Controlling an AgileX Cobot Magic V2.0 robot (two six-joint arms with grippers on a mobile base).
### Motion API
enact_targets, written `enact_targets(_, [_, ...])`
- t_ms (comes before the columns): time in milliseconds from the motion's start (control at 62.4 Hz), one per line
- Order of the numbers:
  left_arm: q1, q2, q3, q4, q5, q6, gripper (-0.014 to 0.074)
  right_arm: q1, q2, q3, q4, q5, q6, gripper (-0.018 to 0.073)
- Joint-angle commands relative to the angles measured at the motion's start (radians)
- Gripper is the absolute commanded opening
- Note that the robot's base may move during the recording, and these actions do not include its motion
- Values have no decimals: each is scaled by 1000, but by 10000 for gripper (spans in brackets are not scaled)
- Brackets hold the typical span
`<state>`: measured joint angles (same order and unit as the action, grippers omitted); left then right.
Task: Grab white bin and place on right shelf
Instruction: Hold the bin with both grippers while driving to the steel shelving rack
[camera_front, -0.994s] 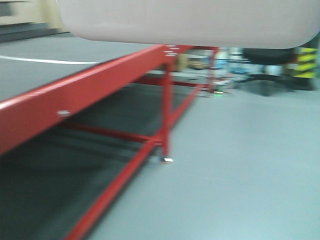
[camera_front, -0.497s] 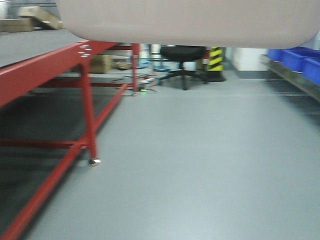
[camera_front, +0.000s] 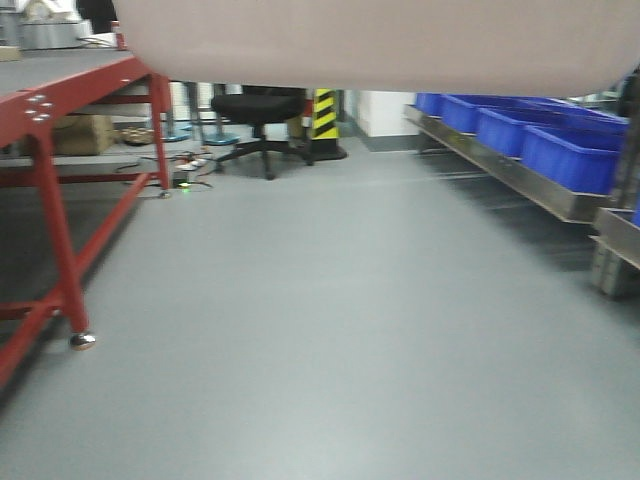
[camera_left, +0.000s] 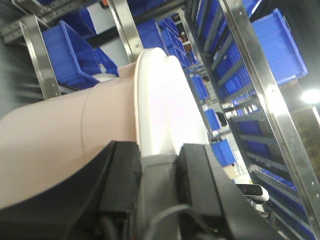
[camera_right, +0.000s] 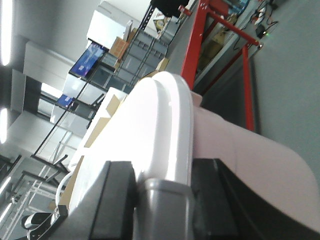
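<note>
Red table (camera_front: 50, 90) stood left, blue bins (camera_front: 560, 155) right. I held the white bin (camera_front: 380, 45) crosswise, long axis side-to-side; left gripper (camera_left: 157, 155) and right gripper (camera_right: 164, 172) clamped its ends.

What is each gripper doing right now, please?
Left gripper: shut on the white bin, clamping a grey handle.
Right gripper: shut on the white bin too, clamping its other grey handle.

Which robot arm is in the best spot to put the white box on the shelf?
Likely the right: in the front view the steel shelving lies on that side, the red table opposite. But the left gripper and right gripper both clamp the white bin, so they must move together.
</note>
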<state>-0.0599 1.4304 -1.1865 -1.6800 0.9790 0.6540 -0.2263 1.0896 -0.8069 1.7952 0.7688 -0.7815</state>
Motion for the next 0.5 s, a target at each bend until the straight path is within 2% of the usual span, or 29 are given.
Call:
enact_targets(0, [-58,-46,-36,-40,353,9,-41,39,-33,-45,88,264,-6,65])
enact_targets(481, [-58,-46,-36,-40,353,9,-41,39,-33,-45,88,264,-6,65])
